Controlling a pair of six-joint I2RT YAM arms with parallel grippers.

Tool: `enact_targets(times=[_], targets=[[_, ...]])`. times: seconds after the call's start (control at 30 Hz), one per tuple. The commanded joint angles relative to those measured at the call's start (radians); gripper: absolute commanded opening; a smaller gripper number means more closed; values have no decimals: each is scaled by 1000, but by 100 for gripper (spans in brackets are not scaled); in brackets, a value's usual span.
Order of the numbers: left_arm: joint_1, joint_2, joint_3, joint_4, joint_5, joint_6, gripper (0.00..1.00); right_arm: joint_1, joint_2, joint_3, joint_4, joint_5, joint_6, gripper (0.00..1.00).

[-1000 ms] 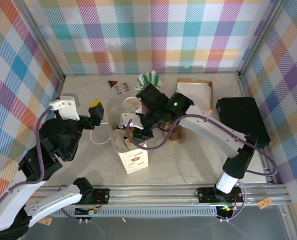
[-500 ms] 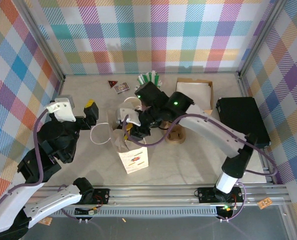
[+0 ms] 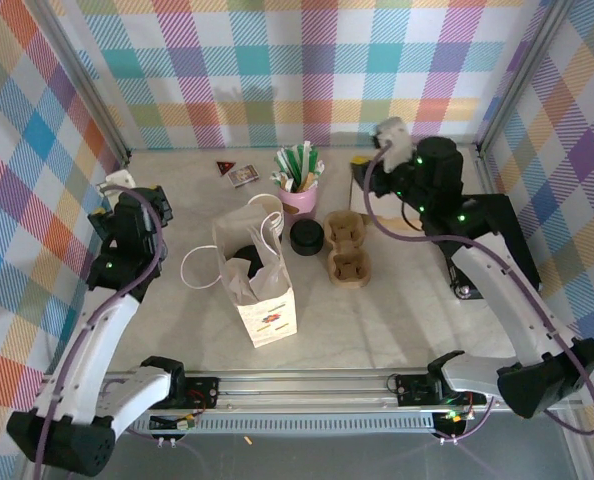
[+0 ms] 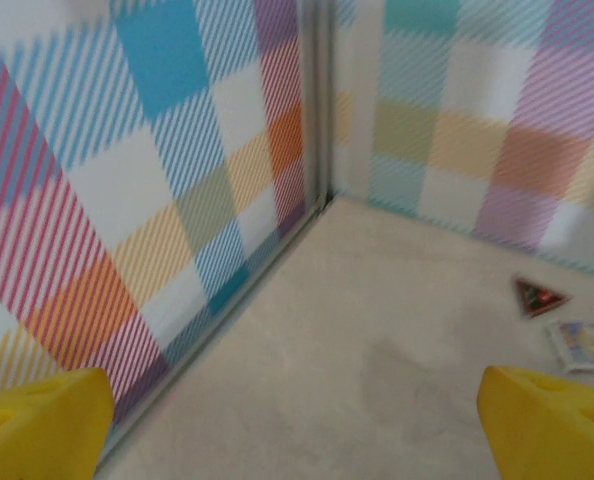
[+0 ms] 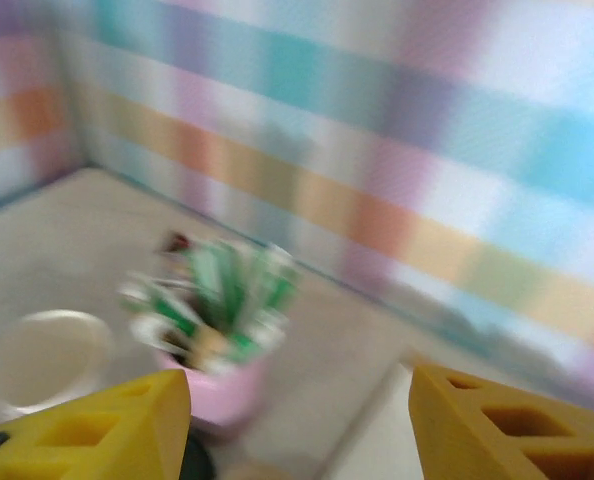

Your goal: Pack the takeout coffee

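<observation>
Both arms have pulled away from the paper bag: a second ago the right arm reached over its mouth and the left arm stood just beside it. Now the left arm is drawn back to the left wall. The left gripper faces the far left corner, its yellow fingers spread wide with nothing between them.

The bag stands upright on the table, left of centre. The takeout coffee sits inside it, its black lid showing through the open top. Right of the bag lie a stack of black lids and a cardboard carrier.

The right gripper, at the far right, is parted and empty.
</observation>
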Motion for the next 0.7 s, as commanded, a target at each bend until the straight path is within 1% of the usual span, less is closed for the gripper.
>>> enact_targets(times=[0.0, 0.1, 0.2, 0.27, 0.37, 0.43, 0.53, 0.57, 0.6, 0.63, 0.67], targets=[[40, 26, -130, 169, 92, -31, 96, -133, -43, -187, 111, 166, 162, 62], [70, 31, -268, 307, 98, -15, 98, -241, -62, -381, 204, 185, 193, 65], [95, 53, -387, 432, 153, 21, 99, -280, -69, -580, 383, 171, 133, 68], [102, 87, -452, 502, 190, 27, 100, -302, -52, -691, 496, 134, 110, 70], [105, 137, -515, 602, 263, 26, 99, -328, -10, -795, 611, 66, 111, 71], [107, 169, -548, 662, 320, 26, 98, -345, 22, -841, 673, 17, 142, 71], [107, 232, -601, 773, 396, 29, 98, -353, 79, -910, 828, -68, 164, 72], [107, 255, -625, 828, 429, 30, 98, -354, 85, -906, 816, -96, 157, 73], [108, 274, -646, 885, 459, 28, 98, -357, 93, -905, 843, -108, 156, 73], [108, 292, -660, 938, 485, 34, 99, -359, 109, -919, 917, -113, 160, 74], [109, 297, -658, 944, 513, 34, 99, -363, 122, -923, 946, -125, 146, 74]])
